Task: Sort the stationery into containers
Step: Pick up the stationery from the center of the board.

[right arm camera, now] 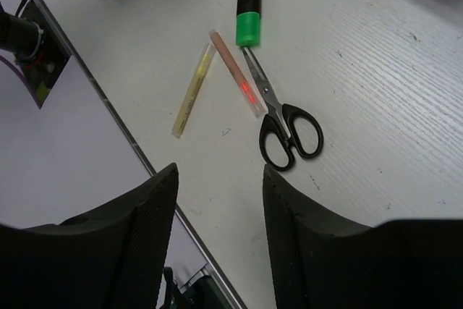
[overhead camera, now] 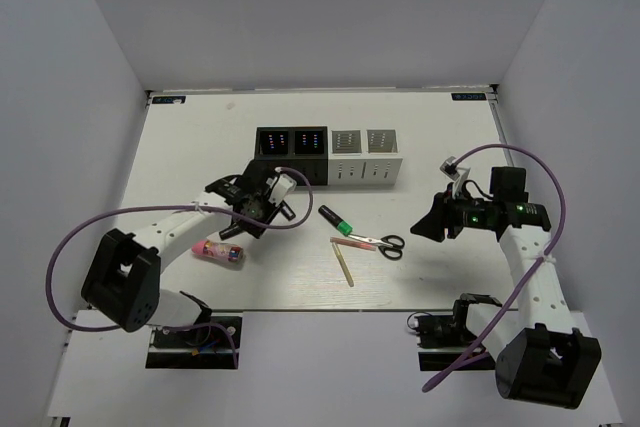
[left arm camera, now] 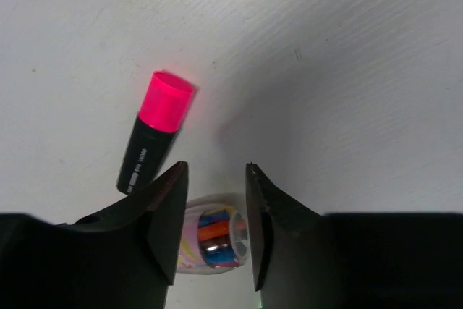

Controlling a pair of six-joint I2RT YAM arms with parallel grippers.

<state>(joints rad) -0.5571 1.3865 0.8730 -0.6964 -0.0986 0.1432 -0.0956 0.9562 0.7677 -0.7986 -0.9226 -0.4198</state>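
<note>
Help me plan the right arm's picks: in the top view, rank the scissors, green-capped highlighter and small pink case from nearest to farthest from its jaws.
1. Scissors: nearest, right of centre.
2. Green-capped highlighter: centre, further left.
3. Small pink case: far left, plainly the farthest.

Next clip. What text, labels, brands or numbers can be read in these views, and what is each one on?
No text is legible in any view.
Pink-capped highlighter: white print along the black barrel, too blurred to read.
Blue stickers at the back corners, top view: too small to read.
</note>
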